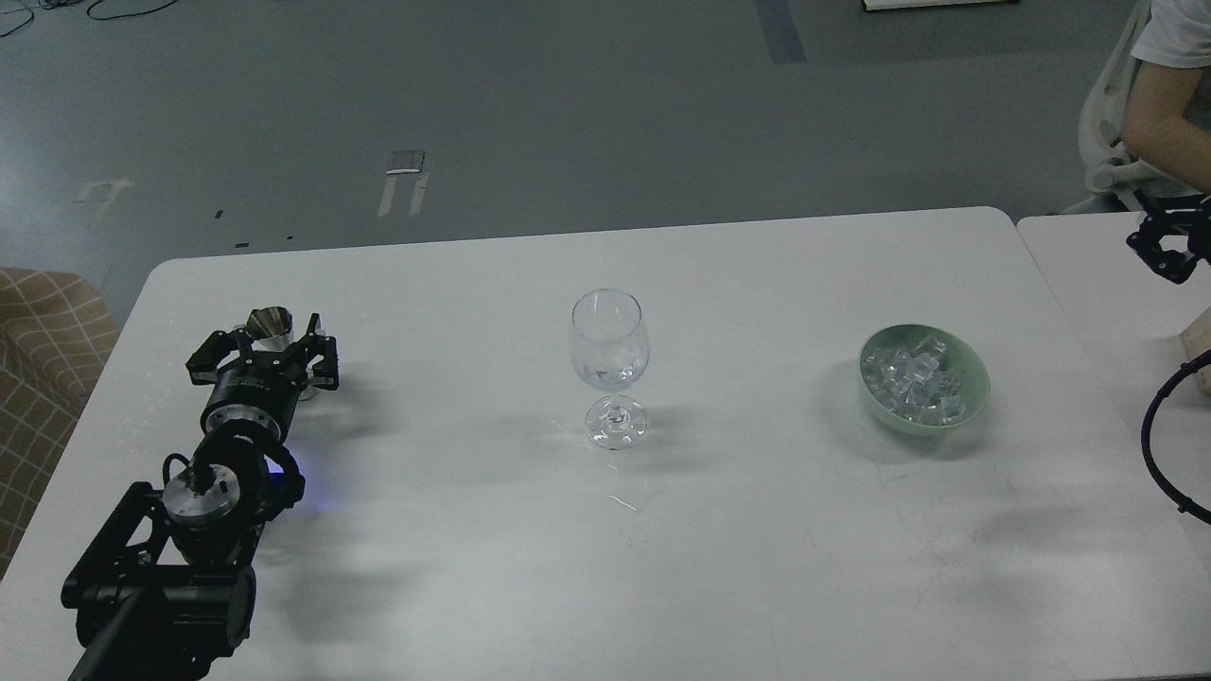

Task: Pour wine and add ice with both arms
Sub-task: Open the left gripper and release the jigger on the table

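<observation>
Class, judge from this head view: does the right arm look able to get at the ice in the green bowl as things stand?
Probably yes. The right gripper hangs beyond the bowl, nothing lies between them, and the ice sits uncovered in the open top.

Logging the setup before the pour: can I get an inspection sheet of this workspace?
Surface: white table, small wet streak in front of the wine glass.
Job's things: glass upright at centre, contents unclear; ice heaped in a green bowl to its right; metal cup at left.
Clutter: nothing seen.
Grippers: left claw open around the cup; right claw at far right edge, state unclear.
Cables: black loop at right edge.
Surroundings: seated person, grey floor, checked seat.
</observation>
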Controlling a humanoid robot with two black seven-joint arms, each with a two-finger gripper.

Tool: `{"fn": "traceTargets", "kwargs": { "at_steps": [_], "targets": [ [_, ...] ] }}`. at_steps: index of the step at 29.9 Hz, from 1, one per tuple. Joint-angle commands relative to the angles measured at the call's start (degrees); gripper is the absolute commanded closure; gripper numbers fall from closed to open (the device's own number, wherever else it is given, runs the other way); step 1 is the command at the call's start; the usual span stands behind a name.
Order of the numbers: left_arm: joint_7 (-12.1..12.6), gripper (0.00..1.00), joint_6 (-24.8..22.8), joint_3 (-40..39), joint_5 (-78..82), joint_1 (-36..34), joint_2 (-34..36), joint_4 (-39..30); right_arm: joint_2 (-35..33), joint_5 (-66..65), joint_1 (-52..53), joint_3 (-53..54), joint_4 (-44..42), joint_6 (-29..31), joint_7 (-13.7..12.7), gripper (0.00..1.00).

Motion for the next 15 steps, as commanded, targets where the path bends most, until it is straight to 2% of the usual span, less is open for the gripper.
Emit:
{"fn": "traceTargets", "kwargs": {
  "at_steps": [1,7,13,15],
  "targets": [
    [0.5,0.27,0.3,-0.9,0.0,1.4,0.7,-2.3,0.0,0.0,0.0,0.0,0.0,0.0,0.0,0.0],
    [0.6,0.25,1.6,-1.4,0.0,3.4,2.1,-6.2,0.0,0.0,0.1,0.0,0.1,0.0,0.0,0.0],
    [0.8,0.22,5.2,-3.2,0.1,4.2,3.4,-12.4,0.0,0.0,0.1,0.0,0.1,0.0,0.0,0.0],
    [2.3,0.18,5.7,-2.8,0.1,4.2,5.1,-14.3,-0.1,0.1,0.0,0.0,0.7,0.0,0.0,0.0]
  ]
}}
